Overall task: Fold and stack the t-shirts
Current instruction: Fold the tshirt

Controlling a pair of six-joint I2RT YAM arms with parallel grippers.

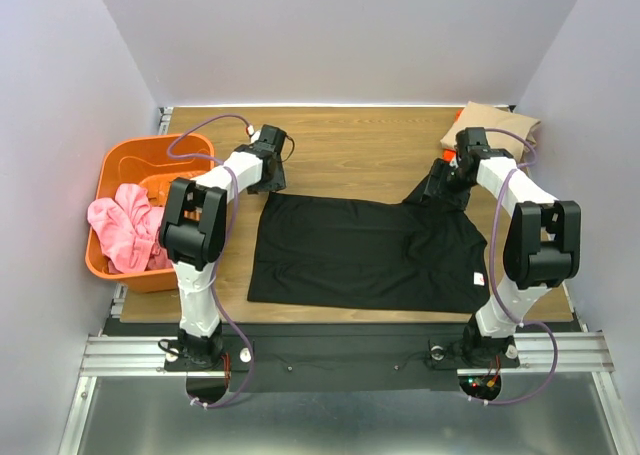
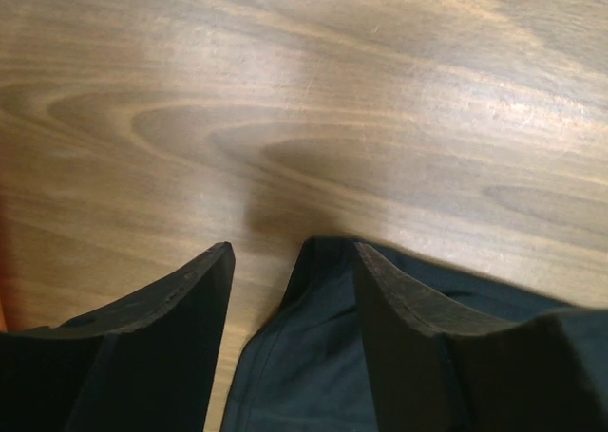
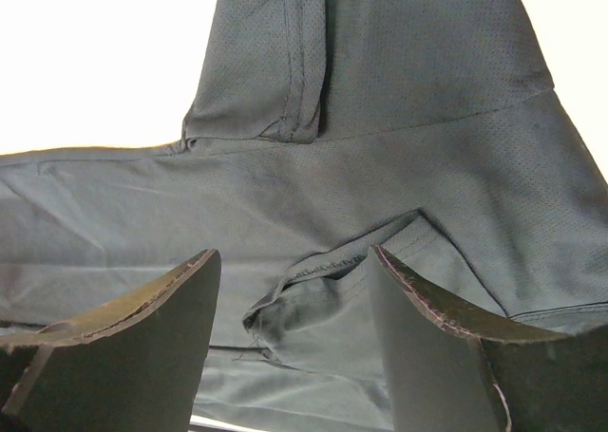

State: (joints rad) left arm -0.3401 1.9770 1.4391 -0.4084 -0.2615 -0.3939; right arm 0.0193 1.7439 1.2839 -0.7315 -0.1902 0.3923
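The black t-shirt (image 1: 360,250) lies spread flat across the middle of the wooden table (image 1: 350,145), with a small white tag (image 1: 478,278) near its right edge. My left gripper (image 1: 268,180) is low over the shirt's far left corner. In the left wrist view the left gripper (image 2: 293,249) is open, and the shirt corner (image 2: 304,356) lies between its fingers. My right gripper (image 1: 440,190) is at the far right sleeve. It (image 3: 293,252) is open over a bunched hem fold (image 3: 323,294) of the black cloth (image 3: 380,147). A folded tan t-shirt (image 1: 495,125) lies at the back right corner.
An orange plastic basket (image 1: 130,160) stands on the table's left end with pink cloth (image 1: 125,230) hanging over its side. A sliver of bright orange (image 1: 450,156) shows by the tan shirt, behind the right arm. Grey walls close in the back and both sides.
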